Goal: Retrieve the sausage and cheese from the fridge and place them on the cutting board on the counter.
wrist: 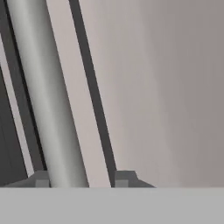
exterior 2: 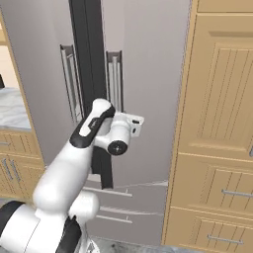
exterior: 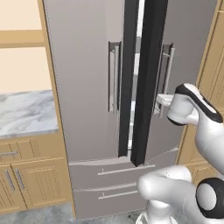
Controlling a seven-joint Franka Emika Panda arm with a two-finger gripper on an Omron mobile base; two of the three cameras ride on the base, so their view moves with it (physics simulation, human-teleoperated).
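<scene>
- Gripper [wrist: 78, 179] up against right door handle [wrist: 48, 100] of fridge [exterior: 87, 87]; fingertips [wrist: 124, 178] set wide, either side of the bar, not clamped.
- Right door ajar, narrow gap [exterior: 146, 65] btwn doors, inside pale, gap too narrow to read.
- Counter [exterior: 24, 111] farther left, beside fridge, over wood cabinets [exterior: 26, 179].

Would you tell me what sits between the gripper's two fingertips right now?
In the hand view, the fridge's right door handle, a vertical silver bar, runs between the fingertips of the gripper.
</scene>
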